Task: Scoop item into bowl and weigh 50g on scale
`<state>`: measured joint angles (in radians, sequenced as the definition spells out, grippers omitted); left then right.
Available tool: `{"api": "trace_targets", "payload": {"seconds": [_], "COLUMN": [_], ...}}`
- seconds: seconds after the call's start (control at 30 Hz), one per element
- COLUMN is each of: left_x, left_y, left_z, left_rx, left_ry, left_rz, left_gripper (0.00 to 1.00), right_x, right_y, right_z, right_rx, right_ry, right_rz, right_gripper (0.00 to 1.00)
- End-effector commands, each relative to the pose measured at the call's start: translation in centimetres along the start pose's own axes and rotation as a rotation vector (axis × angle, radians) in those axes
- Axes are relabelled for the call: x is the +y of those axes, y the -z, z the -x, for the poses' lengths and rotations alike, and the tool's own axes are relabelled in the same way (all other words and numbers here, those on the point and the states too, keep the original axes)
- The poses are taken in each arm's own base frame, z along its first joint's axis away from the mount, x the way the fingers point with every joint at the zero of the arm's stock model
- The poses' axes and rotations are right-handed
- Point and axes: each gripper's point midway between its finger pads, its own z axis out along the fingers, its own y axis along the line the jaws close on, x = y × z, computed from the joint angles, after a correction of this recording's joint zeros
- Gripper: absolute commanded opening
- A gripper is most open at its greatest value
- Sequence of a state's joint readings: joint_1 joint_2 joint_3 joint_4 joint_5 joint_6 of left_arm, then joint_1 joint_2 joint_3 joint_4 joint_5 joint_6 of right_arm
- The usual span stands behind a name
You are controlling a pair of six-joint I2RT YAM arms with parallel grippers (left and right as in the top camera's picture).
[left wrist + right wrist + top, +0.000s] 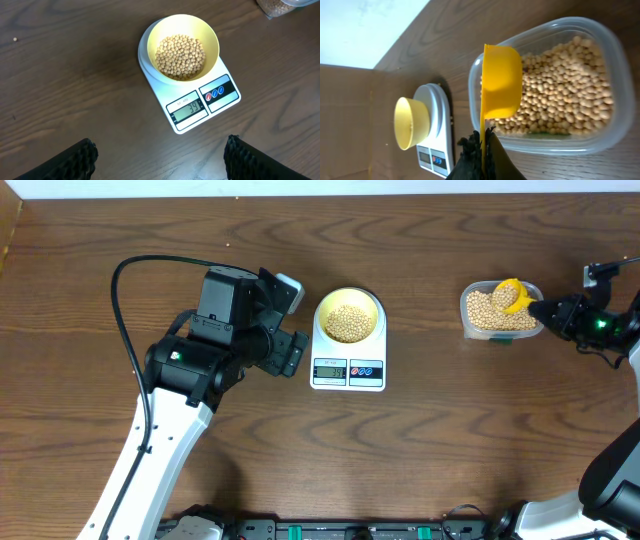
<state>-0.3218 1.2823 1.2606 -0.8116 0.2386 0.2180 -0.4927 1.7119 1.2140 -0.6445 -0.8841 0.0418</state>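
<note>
The pale yellow-green bowl [348,313] sits on the white scale [348,370], holding tan beans [180,56]. The scale's display [187,111] reads 39. My left gripper [288,325] is open and empty just left of the scale; its fingers [160,159] frame bare table in front of the scale. My right gripper [556,310] is shut on the handle of a yellow scoop [510,296], which holds beans over the clear tub [466,309] of beans at the right. In the right wrist view the scoop [501,82] is above the tub [615,42], with the bowl [411,123] and scale [439,145] further off.
A black cable [130,280] loops behind the left arm. The table's back edge runs along the top of the overhead view. A stray bean [15,39] lies on the table far left of the scale.
</note>
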Motion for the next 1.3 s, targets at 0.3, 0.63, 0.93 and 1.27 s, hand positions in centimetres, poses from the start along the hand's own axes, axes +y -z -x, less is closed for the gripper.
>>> {"api": "trace_targets", "payload": {"seconds": [0.3,0.63,0.93,1.27], "left_x": [-0.1,-0.1,-0.1,-0.1], "left_y": [-0.1,-0.1,-0.1,-0.1], "left_z": [-0.1,-0.1,-0.1,-0.1], "left_rx": [0.004,0.004,0.004,0.004], "left_ry": [-0.009,-0.009,-0.009,-0.009], "left_rz": [-0.011,-0.011,-0.011,-0.011], "left_gripper": [0.83,0.83,0.83,0.83], "right_x": [2.4,4.2,8.2,13.3], "right_y": [0.1,-1.2,-4.1,-7.3], "right_z": [-0.3,-0.9,-0.8,-2.6], "right_rx": [0.012,0.046,0.065,0.136], "right_ry": [-0.024,-0.002,0.080,0.117], "right_rz": [0.170,0.203,0.263,0.339], "right_gripper": [0.01,0.01,0.01,0.01]}}
